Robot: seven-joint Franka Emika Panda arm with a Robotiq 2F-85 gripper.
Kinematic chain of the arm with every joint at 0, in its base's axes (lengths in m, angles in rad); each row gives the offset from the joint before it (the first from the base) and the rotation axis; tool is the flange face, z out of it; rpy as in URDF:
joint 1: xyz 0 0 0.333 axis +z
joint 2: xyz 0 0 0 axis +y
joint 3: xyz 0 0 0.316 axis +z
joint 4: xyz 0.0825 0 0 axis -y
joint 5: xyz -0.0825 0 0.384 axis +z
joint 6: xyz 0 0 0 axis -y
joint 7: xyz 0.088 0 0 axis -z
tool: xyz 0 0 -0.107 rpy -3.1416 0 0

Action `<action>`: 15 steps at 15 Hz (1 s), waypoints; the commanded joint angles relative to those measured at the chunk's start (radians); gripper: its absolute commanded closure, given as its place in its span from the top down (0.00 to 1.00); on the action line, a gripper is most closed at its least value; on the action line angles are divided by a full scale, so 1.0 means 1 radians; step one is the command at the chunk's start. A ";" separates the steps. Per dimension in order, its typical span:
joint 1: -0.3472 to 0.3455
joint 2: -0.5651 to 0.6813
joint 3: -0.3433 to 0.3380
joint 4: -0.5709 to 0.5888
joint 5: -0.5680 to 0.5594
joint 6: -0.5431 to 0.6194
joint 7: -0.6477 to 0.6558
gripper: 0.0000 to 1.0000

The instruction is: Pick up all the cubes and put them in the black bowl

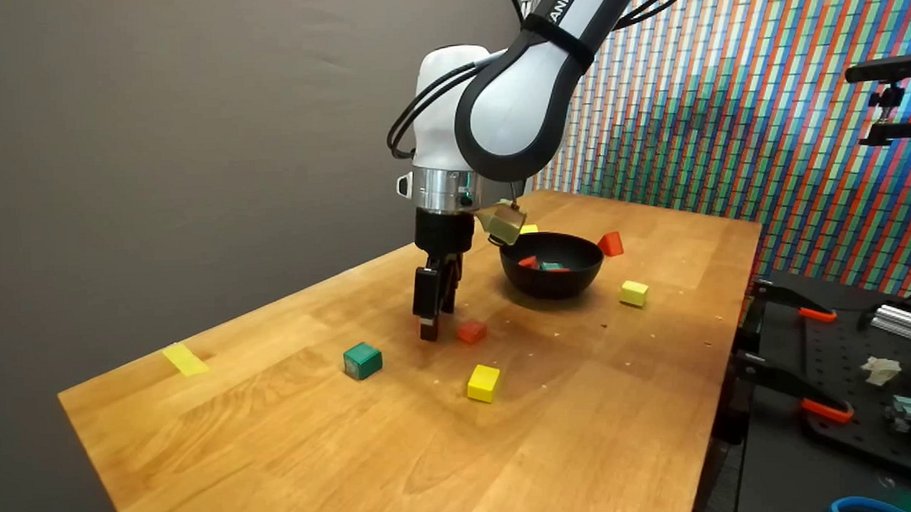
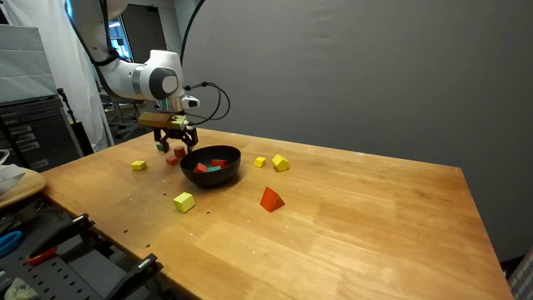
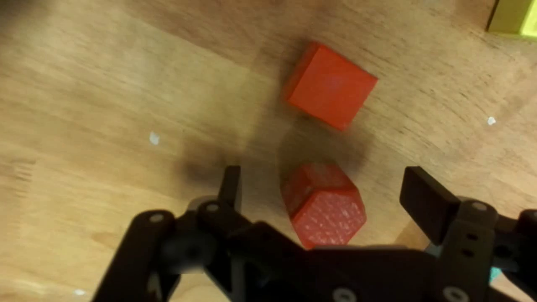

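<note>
My gripper (image 3: 323,170) is open and low over the table, its fingers on either side of a six-sided red block (image 3: 329,216) and apart from it. In an exterior view that block (image 2: 179,151) shows between the fingertips. A red cube (image 3: 333,86) lies close by. Near it are a yellow block (image 1: 483,384) and a green cube (image 1: 363,361). The black bowl (image 2: 210,180) holds red and green blocks (image 2: 213,168). Around it lie a pale yellow cube (image 2: 184,202), a red wedge-like block (image 2: 271,200) and two yellow blocks (image 2: 280,163).
A flat yellow strip (image 1: 185,359) is stuck near the table's edge. The bowl (image 1: 551,279) stands close to the gripper. Black clamps (image 1: 793,387) grip the table's side, beside a dark cart. A grey wall runs along the long edge.
</note>
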 commanded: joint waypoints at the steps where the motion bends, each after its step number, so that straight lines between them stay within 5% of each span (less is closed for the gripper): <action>1: 0.010 0.033 0.001 0.049 0.012 -0.043 -0.022 0.71; 3: 0.012 0.021 -0.002 0.048 0.010 -0.040 -0.021 0.64; 9: 0.026 -0.020 -0.019 0.041 -0.008 -0.031 -0.009 0.19; 12: -0.019 -0.147 0.024 -0.060 0.022 -0.096 -0.048 0.19; 15: 0.018 -0.302 -0.061 -0.184 -0.036 -0.110 0.036 0.19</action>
